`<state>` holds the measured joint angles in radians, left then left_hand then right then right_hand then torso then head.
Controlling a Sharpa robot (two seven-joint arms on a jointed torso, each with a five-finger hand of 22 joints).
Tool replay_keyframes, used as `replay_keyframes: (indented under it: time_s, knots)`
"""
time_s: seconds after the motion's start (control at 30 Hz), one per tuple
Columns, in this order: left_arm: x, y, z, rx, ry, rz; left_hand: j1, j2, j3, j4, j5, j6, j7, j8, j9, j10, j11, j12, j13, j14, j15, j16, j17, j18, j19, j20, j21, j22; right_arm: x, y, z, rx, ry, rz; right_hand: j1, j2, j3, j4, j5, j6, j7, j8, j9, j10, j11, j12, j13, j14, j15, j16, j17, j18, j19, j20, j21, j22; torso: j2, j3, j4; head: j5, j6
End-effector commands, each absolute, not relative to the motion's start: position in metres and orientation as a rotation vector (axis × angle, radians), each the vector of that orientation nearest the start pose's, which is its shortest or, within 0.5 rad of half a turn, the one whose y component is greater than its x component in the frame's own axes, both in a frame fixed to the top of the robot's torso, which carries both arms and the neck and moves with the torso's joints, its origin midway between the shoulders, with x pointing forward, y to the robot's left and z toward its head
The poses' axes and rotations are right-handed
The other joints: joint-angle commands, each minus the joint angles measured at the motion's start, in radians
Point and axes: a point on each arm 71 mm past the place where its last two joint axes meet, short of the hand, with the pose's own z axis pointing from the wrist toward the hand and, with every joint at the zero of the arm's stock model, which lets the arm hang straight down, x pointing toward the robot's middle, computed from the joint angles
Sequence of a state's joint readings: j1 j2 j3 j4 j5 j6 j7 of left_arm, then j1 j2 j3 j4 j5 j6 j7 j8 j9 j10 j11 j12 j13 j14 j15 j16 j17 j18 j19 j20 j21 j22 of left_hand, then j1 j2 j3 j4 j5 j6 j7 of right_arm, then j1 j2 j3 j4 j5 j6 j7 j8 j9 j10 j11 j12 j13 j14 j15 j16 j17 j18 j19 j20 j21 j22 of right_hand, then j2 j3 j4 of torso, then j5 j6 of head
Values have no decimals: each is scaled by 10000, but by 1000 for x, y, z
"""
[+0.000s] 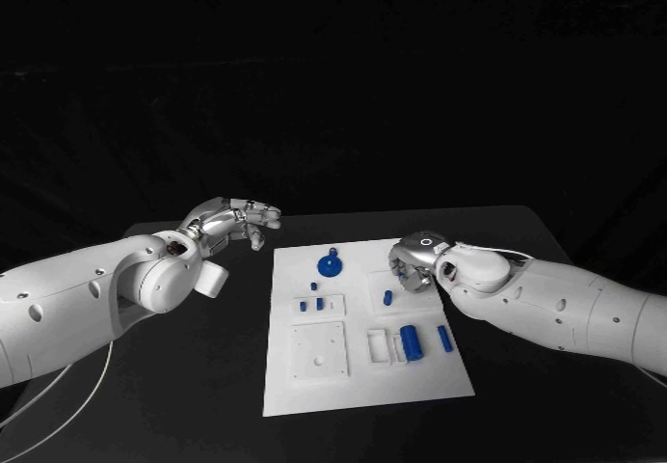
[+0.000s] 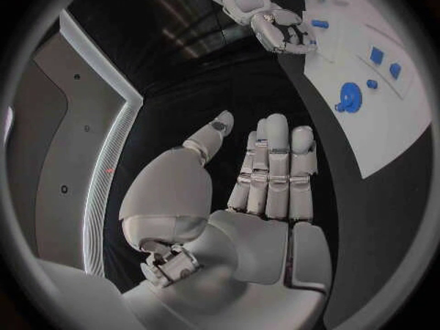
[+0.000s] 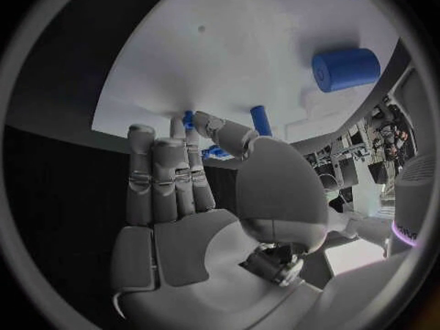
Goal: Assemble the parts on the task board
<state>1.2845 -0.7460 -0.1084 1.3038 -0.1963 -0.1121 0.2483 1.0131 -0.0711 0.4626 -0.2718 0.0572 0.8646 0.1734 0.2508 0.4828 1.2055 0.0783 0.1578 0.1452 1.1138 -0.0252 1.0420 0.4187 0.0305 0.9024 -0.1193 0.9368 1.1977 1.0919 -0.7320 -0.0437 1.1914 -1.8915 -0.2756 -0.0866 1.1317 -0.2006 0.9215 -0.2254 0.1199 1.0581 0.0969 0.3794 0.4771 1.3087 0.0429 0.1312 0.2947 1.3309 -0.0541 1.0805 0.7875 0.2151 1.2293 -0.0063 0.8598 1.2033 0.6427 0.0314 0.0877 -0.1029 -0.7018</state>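
1. Task board point(image 1: 364, 386): white plate lying flat mid-table point(image 1: 167, 424), long side running from the near edge toward the far edge.
2. Parts on the board: a round blue disc point(image 1: 330, 265) near its far-left corner; two small blue pegs point(image 1: 311, 304) left of centre, with a smaller blue bit just beyond them; a short blue pin point(image 1: 387, 297) right of centre; a thick blue cylinder point(image 1: 412, 341) and a slim blue bar point(image 1: 445, 337) side by side near the right edge.
3. White blocks on the board: a square plate point(image 1: 318, 351) toward the near-left, and a narrow upright one point(image 1: 377, 346) just left of the cylinder.
4. Left hand point(image 1: 233, 220): off the board, above the table beyond the board's far-left corner. Wrist cam shows fingers point(image 2: 275, 170) straight, close together, thumb apart, holding nothing.
5. Right hand point(image 1: 415, 258): at the board's right edge toward the far end, near the short pin. Wrist cam shows fingers point(image 3: 165, 176) extended side by side, thumb angled across, tips at the board edge by the blue bits; a small blue peg between thumb and fingertips.
6. The hands are well apart, with the far end of the board between them.
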Motion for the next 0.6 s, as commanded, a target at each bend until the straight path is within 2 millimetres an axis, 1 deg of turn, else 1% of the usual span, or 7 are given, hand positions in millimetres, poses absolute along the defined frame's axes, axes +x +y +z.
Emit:
replay_keyframes:
  time_s: [0.03, 0.1, 0.17, 0.2, 0.27, 0.43, 0.6]
  knots:
    - [530, 209, -179, -8664, 16751, -14600, -43, 39, -37, 6, -7, -49, 2, -41, -15, -11, 79, -17, 10, 7, 5, -36, 11, 806, 9, -25, -69, -10, 517, -238, -251, -4872, 16473, 2869, 89, -38, 103, 27, -81, 55, -9, 52, 32, 305, -111, 28, 163, -171, -260, 65, 17, 467, 221, -234, 43, 17, 7, -11, 9, 3, 3]
    - [530, 210, -179, -8675, 16748, -14582, -52, 40, -41, 13, -6, -52, 3, -41, -16, -11, 79, -17, 11, 8, 5, -38, 13, 805, 11, -24, -70, -10, 518, -239, -246, -4850, 16382, 2915, 90, -54, 124, 43, -104, 58, -10, 52, 43, 307, -112, 24, 179, -172, -260, 73, 17, 466, 224, -236, 47, 21, 12, -5, 14, -6, 11]
    - [530, 210, -179, -8689, 16782, -14568, -57, 43, -42, 18, -6, -53, 3, -40, -17, -12, 79, -17, 11, 9, 5, -39, 14, 805, 11, -24, -72, -10, 519, -240, -243, -4757, 16307, 3031, 92, -56, 133, 49, -109, 58, -10, 51, 47, 309, -112, 23, 186, -172, -261, 75, 17, 466, 226, -238, 50, 22, 8, 3, -7, 12, 20]
    - [530, 211, -179, -8692, 16805, -14569, -58, 42, -42, 19, -6, -54, 3, -40, -17, -12, 79, -17, 11, 9, 5, -40, 14, 805, 11, -24, -72, -10, 519, -239, -242, -4726, 16271, 3043, 92, -59, 137, 53, -110, 58, -10, 51, 50, 310, -112, 22, 189, -172, -261, 77, 17, 467, 228, -238, 51, 23, 7, 1, -11, 48, 43]
    - [530, 211, -179, -8697, 16802, -14558, -60, 44, -43, 21, -5, -52, 1, -38, -16, -12, 79, -17, 11, 9, 5, -41, 15, 806, 11, -24, -73, -10, 520, -241, -238, -4581, 16231, 3126, 89, -66, 150, 67, -91, 60, -10, 51, 59, 313, -113, 19, 202, -174, -261, 81, 16, 467, 232, -241, 56, 27, 5, 2, -23, 43, 32]
    - [530, 212, -179, -8713, 16800, -14532, -68, 40, -47, 26, -6, -50, -1, -34, -16, -12, 79, -16, 12, 8, 5, -45, 18, 805, 11, -24, -76, -10, 521, -241, -234, -4353, 16211, 3326, 82, -80, 170, 89, -48, 61, -12, 51, 77, 317, -115, 13, 227, -177, -263, 90, 15, 467, 235, -245, 63, 33, 6, 9, -14, 92, 19]
    - [531, 213, -179, -8729, 16767, -14497, -73, 34, -51, 28, -7, -50, -2, -32, -16, -13, 79, -16, 13, 8, 5, -48, 19, 805, 10, -24, -78, -10, 515, -231, -226, -3921, 16059, 4108, 71, -84, 178, 107, -5, 58, -12, 48, 91, 318, -114, 7, 248, -181, -263, 96, 14, 467, 238, -249, 68, 38, 5, 7, -25, 131, 25]
